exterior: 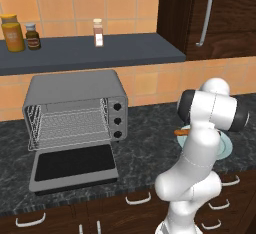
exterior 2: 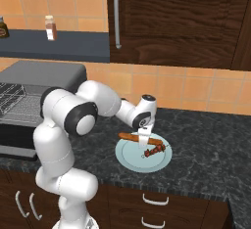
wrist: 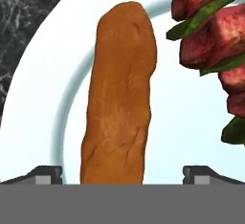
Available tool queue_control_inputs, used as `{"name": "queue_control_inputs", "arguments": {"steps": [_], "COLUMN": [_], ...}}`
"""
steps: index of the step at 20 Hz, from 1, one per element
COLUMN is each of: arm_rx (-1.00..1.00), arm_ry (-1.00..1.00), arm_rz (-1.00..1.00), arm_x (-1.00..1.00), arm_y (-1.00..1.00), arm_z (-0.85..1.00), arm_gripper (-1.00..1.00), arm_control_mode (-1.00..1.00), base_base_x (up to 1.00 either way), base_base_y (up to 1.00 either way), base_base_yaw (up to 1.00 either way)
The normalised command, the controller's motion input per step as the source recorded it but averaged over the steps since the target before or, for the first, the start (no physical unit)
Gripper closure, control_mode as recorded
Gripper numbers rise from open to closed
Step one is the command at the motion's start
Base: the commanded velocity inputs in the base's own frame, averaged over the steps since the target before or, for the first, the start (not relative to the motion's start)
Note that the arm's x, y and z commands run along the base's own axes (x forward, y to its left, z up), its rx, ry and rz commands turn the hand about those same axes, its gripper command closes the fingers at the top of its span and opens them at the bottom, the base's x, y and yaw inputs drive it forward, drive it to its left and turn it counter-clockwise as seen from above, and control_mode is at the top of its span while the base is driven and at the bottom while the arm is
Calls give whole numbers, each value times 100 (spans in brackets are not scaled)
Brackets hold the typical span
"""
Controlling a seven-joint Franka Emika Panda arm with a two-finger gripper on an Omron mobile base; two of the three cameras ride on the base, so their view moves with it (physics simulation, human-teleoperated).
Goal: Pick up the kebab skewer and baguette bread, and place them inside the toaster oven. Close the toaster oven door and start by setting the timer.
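Note:
The baguette bread (wrist: 119, 103) lies on a pale round plate (wrist: 43, 98), smooth and orange-brown, with the kebab skewer (wrist: 215, 41) of red meat chunks beside it. My gripper (wrist: 122, 175) is open just above the plate, one fingertip (wrist: 45, 174) on each side of the loaf, not touching it. From the right base view the gripper (exterior 2: 143, 145) points down over the baguette (exterior 2: 139, 138), and the skewer (exterior 2: 156, 149) lies nearer the plate's (exterior 2: 142, 164) front. The toaster oven (exterior: 75, 103) stands at left with its door (exterior: 74, 167) dropped flat open and its wire rack bare.
A dark shelf (exterior: 125, 50) above the oven carries jars (exterior: 12, 33) and a spice bottle (exterior: 98, 33). A dark wood cabinet (exterior 2: 186, 17) with a long handle (exterior 2: 116, 15) hangs above the plate. Black stone counter (exterior 2: 211, 145) stretches right of the plate.

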Motion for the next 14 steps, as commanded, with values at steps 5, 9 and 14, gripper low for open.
{"name": "queue_control_inputs", "arguments": {"steps": [5,9,14], "arm_rx": [-3,0,0], "arm_ry": [1,0,0], "arm_rz": [0,0,0], "arm_x": [0,0,0], "arm_y": [5,0,0], "arm_z": [-15,0,5], "arm_gripper": [100,100,100], "arm_control_mode": [-100,-100,-100], "base_base_x": [0,0,0], "base_base_y": [0,0,0], "base_base_yaw": [0,0,0]}}
